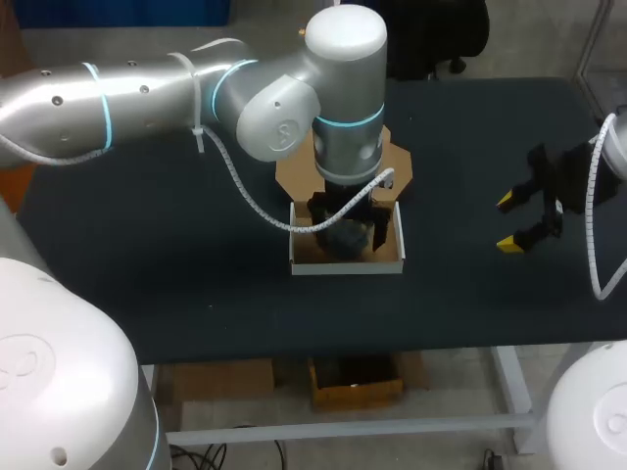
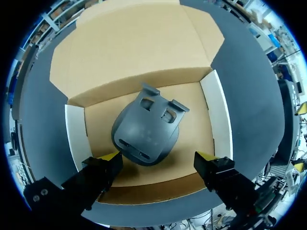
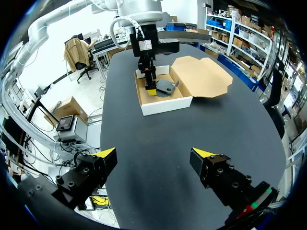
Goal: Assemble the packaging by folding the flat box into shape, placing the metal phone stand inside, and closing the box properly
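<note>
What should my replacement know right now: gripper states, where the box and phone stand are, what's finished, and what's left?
Left gripper: open, over the box, holding nothing.
Right gripper: open and empty, over bare table, off to the right of the box.
Phone stand: lying on the box floor, not gripped.
Done: box folded into a tray, stand inside.
Left: the lid lies open and flat on the box's far side; it needs folding over and closing properly.
</note>
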Motion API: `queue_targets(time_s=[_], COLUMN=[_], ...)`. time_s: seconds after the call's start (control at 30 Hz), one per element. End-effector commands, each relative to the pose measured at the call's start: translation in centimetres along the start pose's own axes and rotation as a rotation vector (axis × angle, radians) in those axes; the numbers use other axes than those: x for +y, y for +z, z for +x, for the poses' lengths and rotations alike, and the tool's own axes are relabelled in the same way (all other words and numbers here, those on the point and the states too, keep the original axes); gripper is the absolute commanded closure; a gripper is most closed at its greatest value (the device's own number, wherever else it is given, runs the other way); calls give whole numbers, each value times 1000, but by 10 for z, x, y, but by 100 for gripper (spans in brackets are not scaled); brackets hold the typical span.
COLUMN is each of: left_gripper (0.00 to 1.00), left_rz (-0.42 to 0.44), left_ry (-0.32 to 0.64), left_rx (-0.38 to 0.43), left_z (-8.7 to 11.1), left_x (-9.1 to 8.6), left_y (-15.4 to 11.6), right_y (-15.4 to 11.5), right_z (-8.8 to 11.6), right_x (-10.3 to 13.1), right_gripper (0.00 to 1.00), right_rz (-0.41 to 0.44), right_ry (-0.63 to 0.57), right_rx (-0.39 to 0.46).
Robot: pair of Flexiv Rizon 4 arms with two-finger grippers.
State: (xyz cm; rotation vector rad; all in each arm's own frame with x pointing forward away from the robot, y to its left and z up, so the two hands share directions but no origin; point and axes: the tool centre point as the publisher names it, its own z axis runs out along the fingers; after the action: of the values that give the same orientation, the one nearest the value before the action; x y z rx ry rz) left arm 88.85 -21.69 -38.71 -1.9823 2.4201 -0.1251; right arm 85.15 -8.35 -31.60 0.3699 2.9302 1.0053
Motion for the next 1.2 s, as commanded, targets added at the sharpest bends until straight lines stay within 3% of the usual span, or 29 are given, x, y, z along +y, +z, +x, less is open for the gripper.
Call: queue_targets(time_s=[0.03, 0.83, 1.2], left_gripper=[0, 0, 0], left_rz=[-5, -15, -31], left_ry=[-11, -98, -189], left_rx=[12, -29, -20], left_z=[0, 21, 22], left_x=[3, 46, 61], left_y=[3, 5, 4], right_y=[-1, -1, -1], right_z=[0, 0, 0], right_x=[-1, -1, -1], right_gripper=[0, 0, 0], right_rz=[-4, -4, -4], right_ry=[-2, -2, -2], right_rx=[1, 1, 1])
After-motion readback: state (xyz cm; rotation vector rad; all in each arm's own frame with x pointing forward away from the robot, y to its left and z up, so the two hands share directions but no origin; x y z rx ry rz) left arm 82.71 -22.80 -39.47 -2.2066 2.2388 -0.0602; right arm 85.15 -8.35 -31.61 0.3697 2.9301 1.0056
